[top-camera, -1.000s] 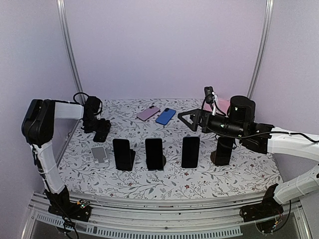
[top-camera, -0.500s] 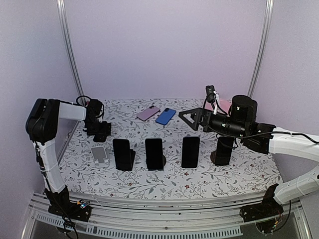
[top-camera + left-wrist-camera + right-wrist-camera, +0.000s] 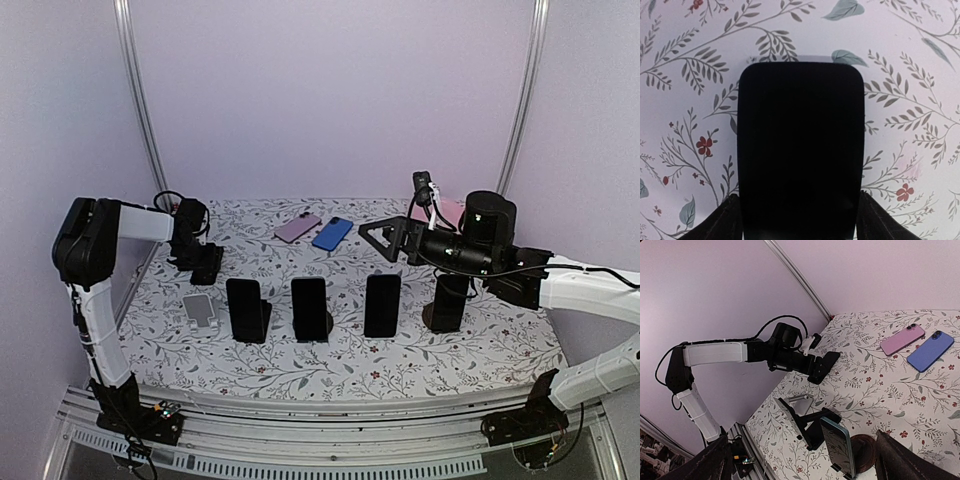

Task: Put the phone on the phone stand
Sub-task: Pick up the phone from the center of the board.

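1. Holding the flat black phone (image 3: 800,150) by its two long edges, the left gripper (image 3: 203,262) is closed on it. One dark finger (image 3: 720,222) shows on each side of the phone's near end.
2. The phone's long side runs straight out from the gripper. Its far short end, with round corners, points away from the wrist. Its flat dark face looks up at the wrist camera.
3. In the top view the phone is at the left side of the table, just behind the small silver phone stand (image 3: 200,310) and apart from it. Its free end points toward the near edge and tips down.
4. I cannot tell if the phone's tip touches the white cloth with leaves and red flowers (image 3: 685,75) below it.
5. The right gripper (image 3: 372,238) is up in the air over the right half of the table. Its fingers are spread wide and it holds nothing.
6. A row of four black phones (image 3: 247,308) stands upright on dark stands to the right of the silver stand.
7. A pink phone (image 3: 297,227) and a blue phone (image 3: 331,232) lie flat side by side at the back.
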Controlling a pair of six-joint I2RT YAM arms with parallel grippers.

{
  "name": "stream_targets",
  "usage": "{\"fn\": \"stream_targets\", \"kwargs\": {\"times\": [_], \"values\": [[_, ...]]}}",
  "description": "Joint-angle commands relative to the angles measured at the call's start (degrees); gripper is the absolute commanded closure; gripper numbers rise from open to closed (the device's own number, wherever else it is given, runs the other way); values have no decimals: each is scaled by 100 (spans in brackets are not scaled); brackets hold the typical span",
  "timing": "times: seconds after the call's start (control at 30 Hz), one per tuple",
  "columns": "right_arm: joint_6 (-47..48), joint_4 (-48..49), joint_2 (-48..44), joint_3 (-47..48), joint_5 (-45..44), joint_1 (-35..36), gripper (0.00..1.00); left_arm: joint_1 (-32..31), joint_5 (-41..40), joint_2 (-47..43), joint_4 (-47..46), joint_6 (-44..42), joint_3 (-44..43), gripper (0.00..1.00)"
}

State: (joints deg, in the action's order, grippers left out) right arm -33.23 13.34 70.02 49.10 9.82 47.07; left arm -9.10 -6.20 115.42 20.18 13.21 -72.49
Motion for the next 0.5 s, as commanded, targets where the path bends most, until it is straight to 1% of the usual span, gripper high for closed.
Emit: {"fn": "stream_targets", "kwargs": {"times": [0.0, 0.47], "values": [[-18, 167, -94, -47, 62, -29, 1, -176, 230, 11, 112, -25, 14, 36], [-20, 177, -34, -24, 77, -28, 1, -438, 318, -133, -116, 96, 138, 37]]}}
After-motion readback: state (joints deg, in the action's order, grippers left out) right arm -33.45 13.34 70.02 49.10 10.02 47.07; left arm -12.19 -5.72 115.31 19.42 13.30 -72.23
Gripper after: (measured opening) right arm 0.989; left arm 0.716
